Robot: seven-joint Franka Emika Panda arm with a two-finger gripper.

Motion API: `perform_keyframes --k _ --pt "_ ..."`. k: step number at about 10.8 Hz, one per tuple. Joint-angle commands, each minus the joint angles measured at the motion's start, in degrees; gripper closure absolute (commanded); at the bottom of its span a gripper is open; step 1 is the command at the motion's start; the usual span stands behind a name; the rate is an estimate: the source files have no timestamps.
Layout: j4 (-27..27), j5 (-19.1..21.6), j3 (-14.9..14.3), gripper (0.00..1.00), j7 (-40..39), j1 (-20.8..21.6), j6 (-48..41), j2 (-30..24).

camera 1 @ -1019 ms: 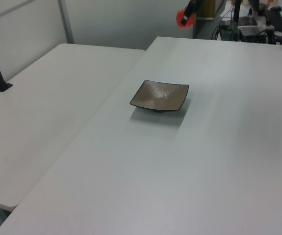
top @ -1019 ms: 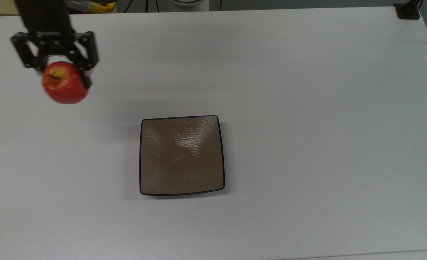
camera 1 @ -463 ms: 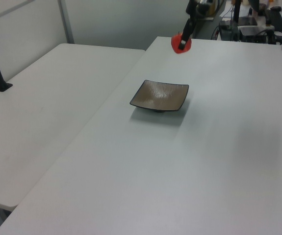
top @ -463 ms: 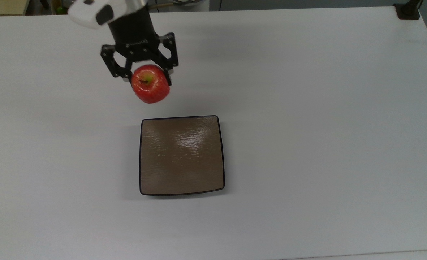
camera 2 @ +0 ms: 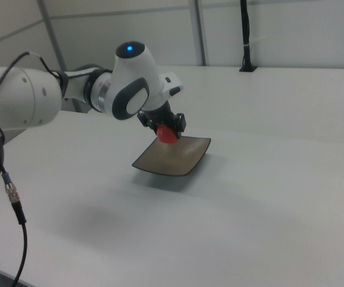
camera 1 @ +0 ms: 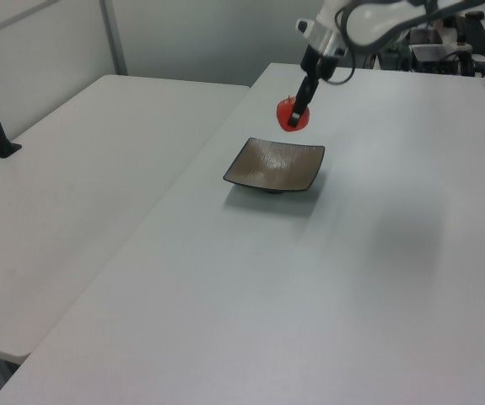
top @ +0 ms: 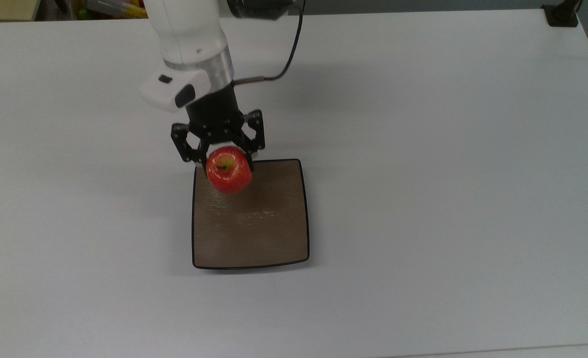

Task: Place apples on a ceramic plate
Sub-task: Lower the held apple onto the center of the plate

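Apple (top: 229, 169) stem-up between fingers (top: 248, 160)

Top view looked straight down on the table (top: 423, 149), fairly close. Left view sat farther off, high, angled across it. Right view was lower and nearer, facing the opposite way. All three shared the plate (top: 250, 233) (camera 1: 273, 166) (camera 2: 172, 158).

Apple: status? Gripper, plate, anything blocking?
Gripper shut on apple. Apple held above ceramic plate, near its far edge in the top view, not set down. Plate bare, nothing in the way.
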Motion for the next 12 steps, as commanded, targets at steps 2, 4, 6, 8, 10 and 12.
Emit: perform_keyframes --k 2,4,6,8,10,12 --pt "-2.57 -0.74 -0.13 0.6 -0.69 2.16 13.39 5.72" --pt "-3.89 -2.5 -0.04 0.6 -0.69 3.3 19.72 8.26" --pt "-3.89 -2.51 0.05 0.57 -0.6 3.83 22.29 10.12" --pt "-3.63 -2.51 0.05 0.43 -0.42 3.84 22.3 11.08" --pt "-3.54 -2.51 0.05 0.04 0.19 3.84 22.38 11.09" --pt "-3.54 -2.42 0.05 0.0 0.37 3.92 22.39 10.92"
